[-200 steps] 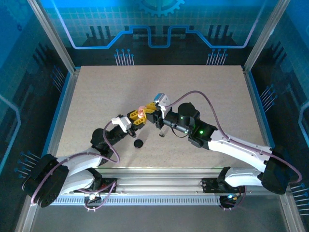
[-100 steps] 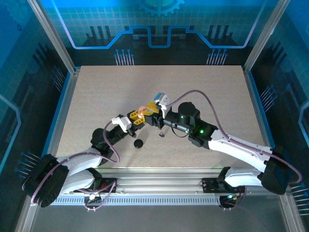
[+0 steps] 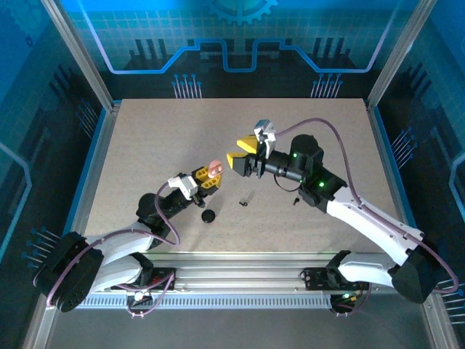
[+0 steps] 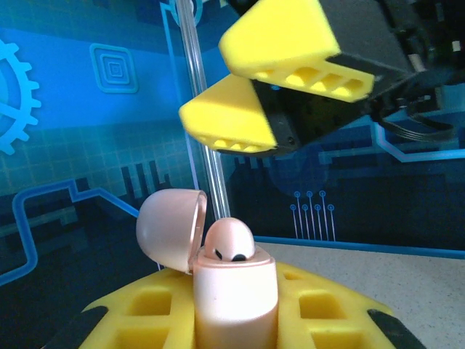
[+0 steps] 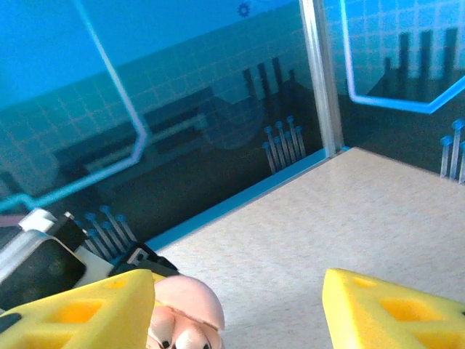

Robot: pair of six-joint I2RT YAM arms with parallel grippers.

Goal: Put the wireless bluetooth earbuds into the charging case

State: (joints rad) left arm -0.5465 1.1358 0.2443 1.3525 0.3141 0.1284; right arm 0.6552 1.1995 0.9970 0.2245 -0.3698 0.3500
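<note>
A pale pink charging case [image 3: 213, 171] stands upright with its lid open, my left gripper [image 3: 205, 180] shut on its body. In the left wrist view a pale pink earbud [image 4: 227, 241] sits in the case [image 4: 234, 291], with the lid [image 4: 168, 229] tipped back to the left. My right gripper [image 3: 241, 150] hangs open just right of and above the case, with nothing between its fingers. In the right wrist view the case [image 5: 183, 302] shows at the lower left beside the left yellow finger [image 5: 87, 313], with pale earbuds [image 5: 178, 336] under the lid. Two tiny black earbuds [image 3: 244, 201] [image 3: 296, 200] lie on the table.
A small round black case [image 3: 208, 216] lies on the tabletop [image 3: 145, 138] in front of the left gripper. Metal posts and blue panels wall in the table. The far half of the board is open room.
My right gripper has drawn back up and to the right, away from the pink case. A black earbud under the right arm has come into sight. The left gripper still holds the case.
</note>
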